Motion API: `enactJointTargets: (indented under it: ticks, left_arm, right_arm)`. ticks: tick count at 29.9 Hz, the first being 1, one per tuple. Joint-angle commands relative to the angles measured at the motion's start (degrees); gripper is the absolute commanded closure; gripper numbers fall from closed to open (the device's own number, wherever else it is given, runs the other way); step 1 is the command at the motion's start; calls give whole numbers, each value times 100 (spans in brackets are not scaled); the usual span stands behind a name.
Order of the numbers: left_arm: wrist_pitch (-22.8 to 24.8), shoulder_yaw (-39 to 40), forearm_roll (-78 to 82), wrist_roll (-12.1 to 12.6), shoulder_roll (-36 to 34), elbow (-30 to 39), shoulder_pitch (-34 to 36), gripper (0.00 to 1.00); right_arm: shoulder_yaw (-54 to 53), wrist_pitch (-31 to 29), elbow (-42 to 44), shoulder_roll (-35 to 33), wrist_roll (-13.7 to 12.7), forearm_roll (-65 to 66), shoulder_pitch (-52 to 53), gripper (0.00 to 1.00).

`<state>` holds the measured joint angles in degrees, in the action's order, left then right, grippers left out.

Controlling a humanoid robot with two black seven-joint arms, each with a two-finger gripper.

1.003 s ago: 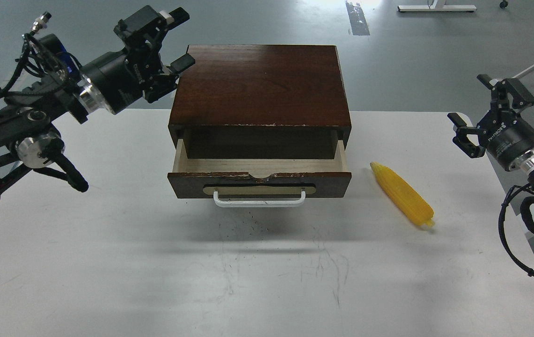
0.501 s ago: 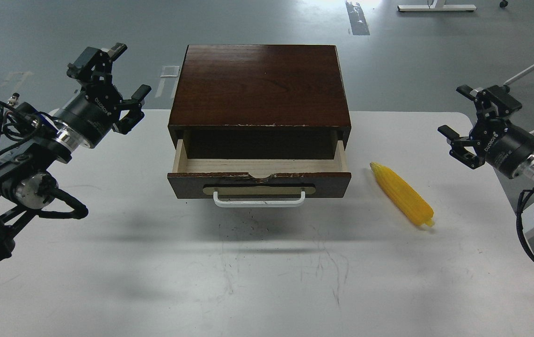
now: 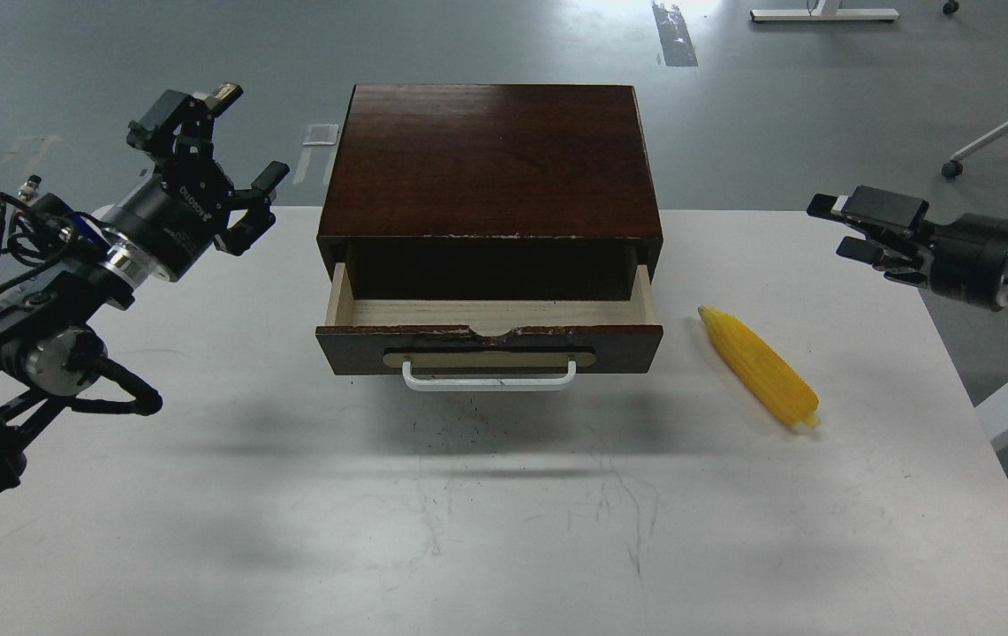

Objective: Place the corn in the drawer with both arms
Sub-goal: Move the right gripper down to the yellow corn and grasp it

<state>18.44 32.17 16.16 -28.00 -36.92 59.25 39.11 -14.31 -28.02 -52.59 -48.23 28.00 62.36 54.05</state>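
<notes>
Right end effector (image 3: 852, 231), empty, fingers parted, hovers at two o'clock from corn (image 3: 760, 367): seemingly light, rigid, ridged; grip mid-cob.

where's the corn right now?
In the head view the corn lies on the white table, just right of the open drawer, apart from it and below the right gripper.

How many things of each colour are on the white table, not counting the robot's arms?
Yellow: 1, the corn.
Dark brown: 2, the box casing and the open drawer in it.
Total: 3.
</notes>
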Motion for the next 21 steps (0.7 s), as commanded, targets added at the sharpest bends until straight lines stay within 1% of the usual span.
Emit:
enactJointTargets:
  ticks: [1,3,4,7,13,21]
  left_arm:
    - [1,0,1,0,0,8,0,1]
    - [10,0,1,0,0,8,0,1]
    - [1,0,1,0,0,8,0,1]
    - [10,0,1,0,9,8,0,1]
    - [10,0,1,0,27,8,0,1]
    - [10,8,1,0,27,17,0,1]
  right_arm:
    - [1136,50,74,217,0,741,526,0]
    - [1543,278,135,331,0,839,641,0]
    - [1867,488,231,480,0,865,720,0]
    - [2404,780,495,893,0,875,826,0]
    - [2801,833,969,1474,0,945,835,0]
    - [3214,833,1295,1852,0,962,826,0]
